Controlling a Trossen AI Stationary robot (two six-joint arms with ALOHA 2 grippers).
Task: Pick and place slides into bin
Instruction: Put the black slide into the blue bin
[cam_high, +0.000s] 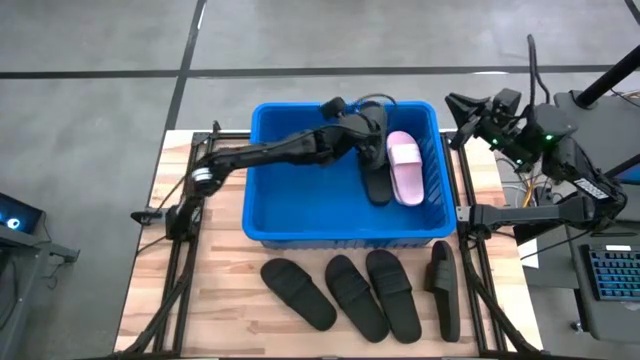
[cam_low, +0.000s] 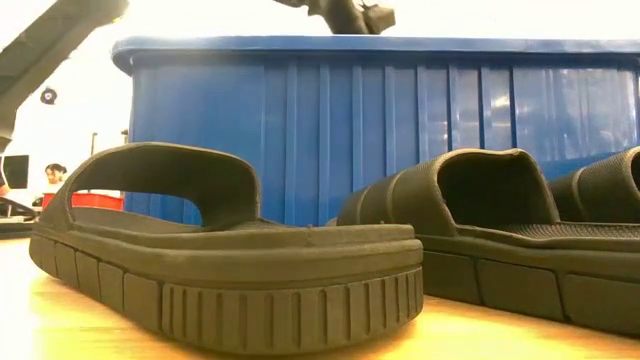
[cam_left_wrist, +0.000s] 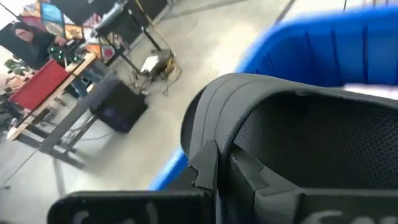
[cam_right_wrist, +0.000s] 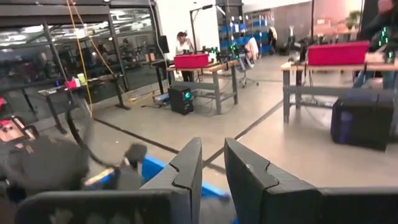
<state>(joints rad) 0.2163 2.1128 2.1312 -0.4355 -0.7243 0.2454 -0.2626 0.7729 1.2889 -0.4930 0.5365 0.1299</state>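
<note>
The wooden table (cam_high: 220, 300) carries the blue bin (cam_high: 300, 190) toward its far side. The left arm reaches out over the bin, and its gripper (cam_high: 375, 128) sits above the far right part of the tub with its jaws shut on a black slide (cam_high: 376, 175); that slide hangs from the claw down into the bin, heel end toward the near wall. In the left wrist view the ribbed strap of this held sandal (cam_left_wrist: 298, 143) fills the space just ahead of the claw, though the blur there makes the exact grip point hard to tell. Just to the right of the held slide, touching or nearly touching it, a pale pink slide (cam_high: 405, 167) lies on the bin floor.

Nearer than the claw, outside the bin's front wall, four black slides (cam_high: 350, 295) lie in a row on the table.

The right gripper (cam_high: 470, 118) waits beyond the bin's far right corner, off the table edge, its fingers (cam_right_wrist: 186, 174) parted only by a narrow gap with nothing between them.
</note>
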